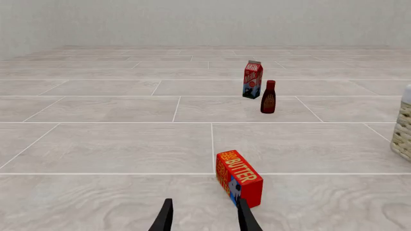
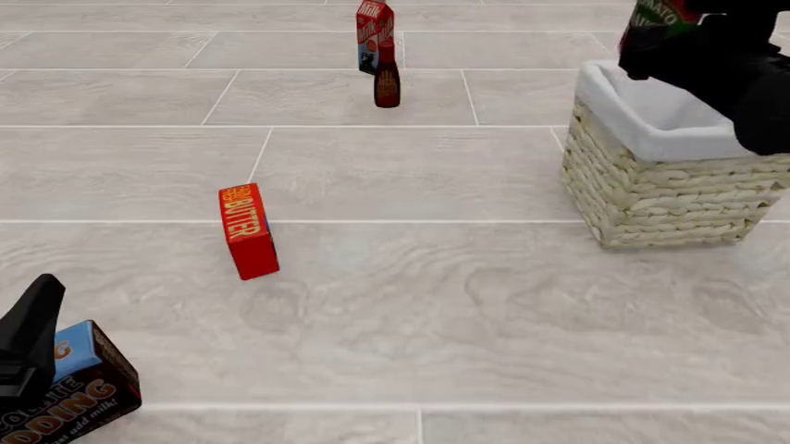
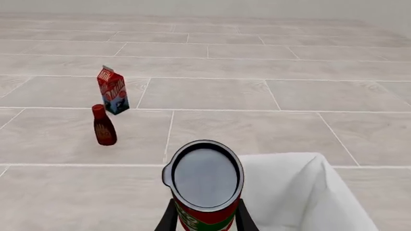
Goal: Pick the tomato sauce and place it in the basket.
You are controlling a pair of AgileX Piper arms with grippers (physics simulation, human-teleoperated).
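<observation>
My right gripper is shut on the tomato sauce, a small can with a dark top and a red and green label. In the front view the can hangs at the top right, above the far left part of the basket, a woven wicker basket with a white cloth lining. My right gripper and arm hide part of the basket's far rim. My left gripper is open and empty, low at the front left.
A red butter box stands left of centre, just beyond my left fingers. A pudding box lies at the front left by my left arm. A tall red carton and a dark red-brown bottle stand far back.
</observation>
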